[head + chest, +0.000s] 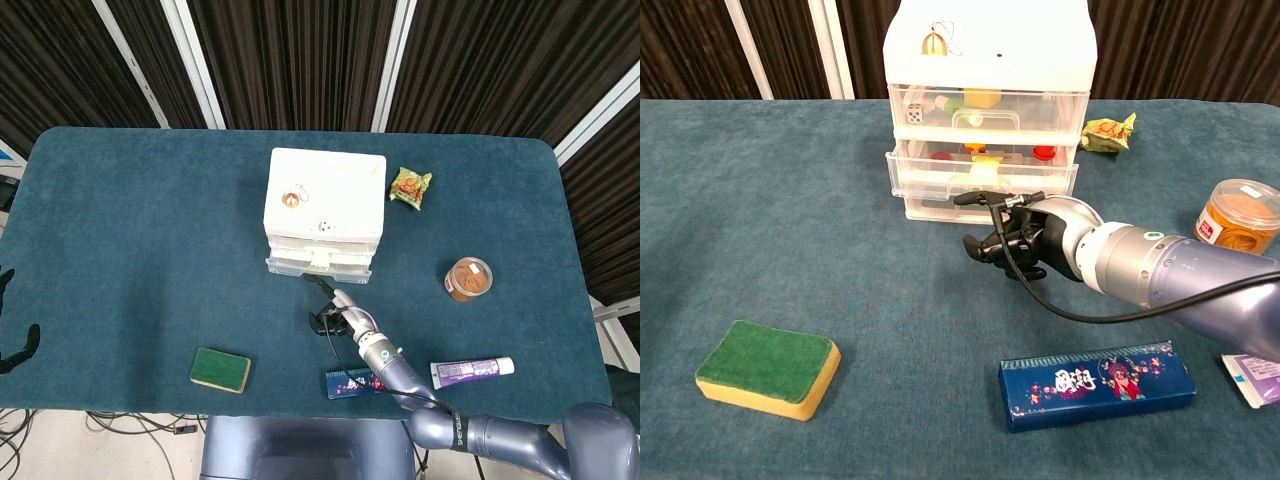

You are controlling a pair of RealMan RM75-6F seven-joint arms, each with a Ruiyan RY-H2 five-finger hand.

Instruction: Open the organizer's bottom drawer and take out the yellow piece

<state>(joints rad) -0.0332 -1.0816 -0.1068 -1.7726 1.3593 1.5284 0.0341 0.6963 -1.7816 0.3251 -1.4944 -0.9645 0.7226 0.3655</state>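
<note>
1. The right hand [1028,240] is hovering low over the table just in front of the white organizer [990,45], with most of its fingers curled in toward the palm and nothing lying in them
2. One finger [980,197] is pointing out sideways along the drawer fronts; its tip is sitting at the lower lip of the clear drawer [930,178] that is standing out from the stack, and I cannot tell whether it is touching
3. The yellow piece [985,166] is showing through that clear front, just beyond and above the outstretched finger, further from the robot than the palm
4. The drawer front is running left to right across the fingers, so its travel is lying straight toward the robot
5. A thinner tier is sitting below the protruding drawer, so the hand may not be working the lowest one
6. The left hand [18,345] is waiting at the table's left edge, well apart, its finger state unclear; the right hand is far nearer
</note>
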